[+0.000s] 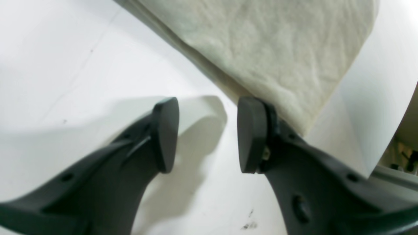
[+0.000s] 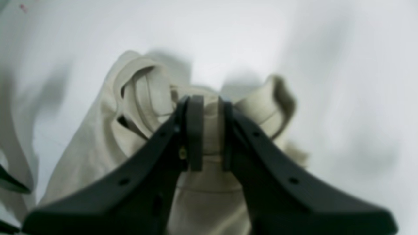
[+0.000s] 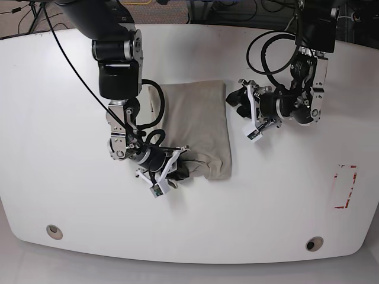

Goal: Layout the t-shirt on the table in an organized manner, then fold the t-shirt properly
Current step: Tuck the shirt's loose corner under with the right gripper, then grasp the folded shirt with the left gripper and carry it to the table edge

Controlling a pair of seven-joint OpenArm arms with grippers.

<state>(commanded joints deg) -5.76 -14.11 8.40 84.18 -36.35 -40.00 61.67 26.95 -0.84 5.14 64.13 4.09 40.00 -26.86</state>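
Nearest the front rim, the white bench [image 3: 249,225] lay broad and glossy, with two grey grommet holes [image 3: 54,231] near its edge and a red-outlined mark [image 3: 344,187] out toward one side, leaving plenty of bare surface all round. Just beyond, the right pincer [image 2: 210,130] was pressed together on a bunched fold of the t-shirt [image 3: 198,127], pinching the soft beige cloth between its dark pads at the garment's near corner, where the fabric crumpled into loops. The rest of the shirt stretched away as a fairly flat, lightly creased rectangle in the middle of the bench. Farther back and to the side, the left pincer [image 1: 208,133] hung spread, holding nothing, one pad [image 1: 251,133] just beside the shirt's straight folded edge, though whether it touched was hard to tell.
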